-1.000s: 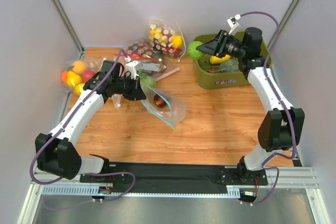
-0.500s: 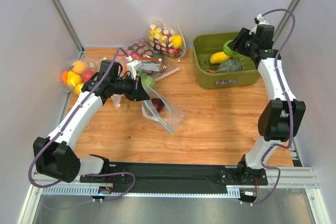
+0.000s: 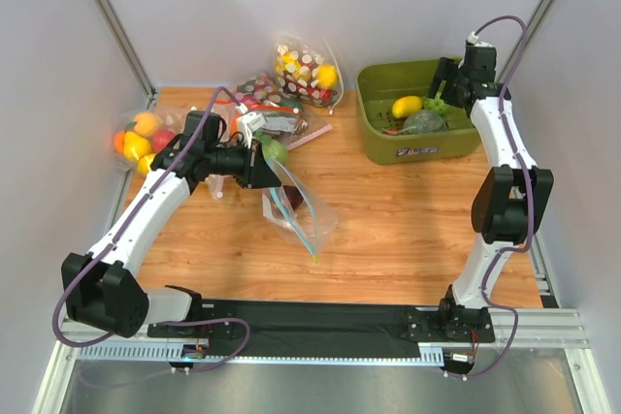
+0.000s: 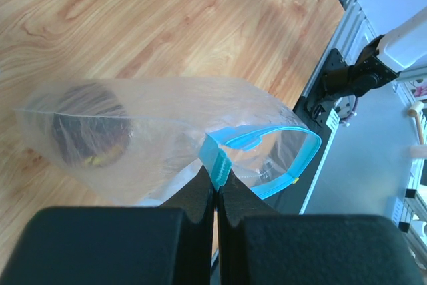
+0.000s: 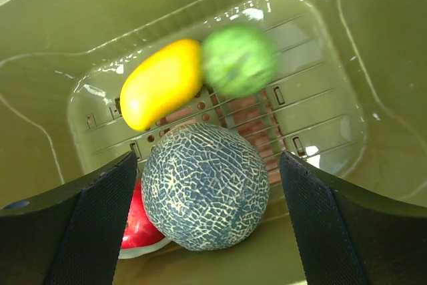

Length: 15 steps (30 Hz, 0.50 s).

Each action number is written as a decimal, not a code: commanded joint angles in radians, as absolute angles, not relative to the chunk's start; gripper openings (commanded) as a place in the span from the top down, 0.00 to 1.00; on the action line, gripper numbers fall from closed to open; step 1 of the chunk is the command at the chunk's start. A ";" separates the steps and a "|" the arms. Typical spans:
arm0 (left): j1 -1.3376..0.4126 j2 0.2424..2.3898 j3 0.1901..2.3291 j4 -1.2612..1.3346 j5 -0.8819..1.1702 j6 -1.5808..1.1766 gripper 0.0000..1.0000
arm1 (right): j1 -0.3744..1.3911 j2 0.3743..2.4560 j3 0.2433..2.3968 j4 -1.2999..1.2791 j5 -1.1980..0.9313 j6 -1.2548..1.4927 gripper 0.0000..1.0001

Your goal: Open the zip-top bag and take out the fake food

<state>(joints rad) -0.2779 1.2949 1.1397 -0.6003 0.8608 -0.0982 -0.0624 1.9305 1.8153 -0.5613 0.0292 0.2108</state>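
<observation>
The zip-top bag (image 3: 299,206) is clear with a teal zipper strip (image 4: 267,158), and its mouth is open. My left gripper (image 3: 262,166) is shut on the zipper strip (image 4: 215,177) and holds the bag just above the table. A dark purple piece of fake food (image 4: 90,131) sits inside the bag. My right gripper (image 3: 442,84) is open and empty (image 5: 208,165) over the green bin (image 3: 374,143). In the bin (image 5: 200,11) lie a yellow lemon shape (image 5: 162,83), a grey-green netted ball (image 5: 205,195), a red piece (image 5: 137,228) and a blurred green ball (image 5: 239,59).
A polka-dot bag (image 3: 306,67) stands at the back. A clear bag of orange and yellow fruits (image 3: 136,138) lies at the far left. More bags (image 3: 267,104) and a green ball (image 3: 277,149) lie behind the left gripper.
My right gripper carried a green ball right over the bin and opened; the ball now lies in the bin. My left gripper shifted the bag slightly.
</observation>
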 commanded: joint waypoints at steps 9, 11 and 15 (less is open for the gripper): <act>-0.272 1.292 1.135 -0.554 0.937 -0.092 1.00 | -0.008 1.694 1.786 -0.531 -0.089 0.178 0.14; -0.272 1.298 1.135 -0.554 0.934 -0.097 1.00 | 0.049 1.648 1.766 -0.523 -0.171 0.186 0.15; -0.270 1.308 1.134 -0.552 0.919 -0.106 1.00 | 0.188 1.588 1.730 -0.515 -0.294 0.179 0.15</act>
<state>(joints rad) -0.2775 1.3003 1.1362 -0.5846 0.8997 -0.1028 0.0914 1.6554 1.7569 -0.5480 -0.1410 0.1993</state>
